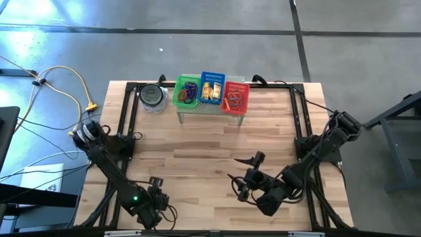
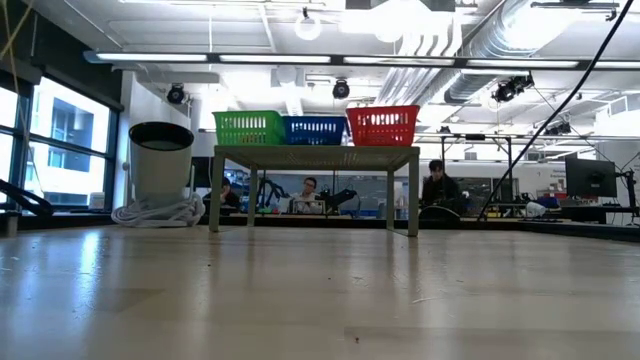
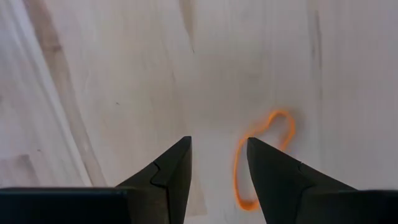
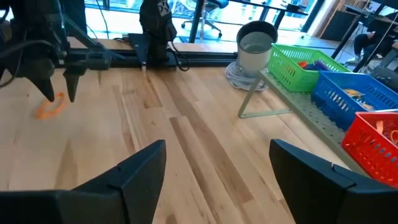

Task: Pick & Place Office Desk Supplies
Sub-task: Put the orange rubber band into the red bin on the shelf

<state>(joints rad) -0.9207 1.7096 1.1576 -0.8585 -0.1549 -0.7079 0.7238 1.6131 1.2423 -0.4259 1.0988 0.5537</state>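
We are at the pick step: the left claw (image 3: 217,180) hovers over the bare wood of the table (image 1: 197,164) with its two fingers partly parted and nothing between them. The orange band loop (image 3: 261,155) lies flat on the wood just off to one side of the claw, partly hidden behind one fingertip, so the claw is not yet centred on it. We judge that the next move calls for a small sideways shift to bring one strand of the loop between the fingers, then a drop until the tips meet the wood and a close.

The right claw (image 4: 217,165) waits across the table, fingers wide apart and empty, looking past the left claw toward the grey tin (image 4: 256,46).

Around the left claw the wood is open on every side we can see. Well ahead of it, on a raised shelf (image 1: 210,110), stand the green basket (image 1: 186,92), blue basket (image 1: 212,87) and red basket (image 1: 236,97), already holding supplies. The table's near edge lies close behind the left claw.
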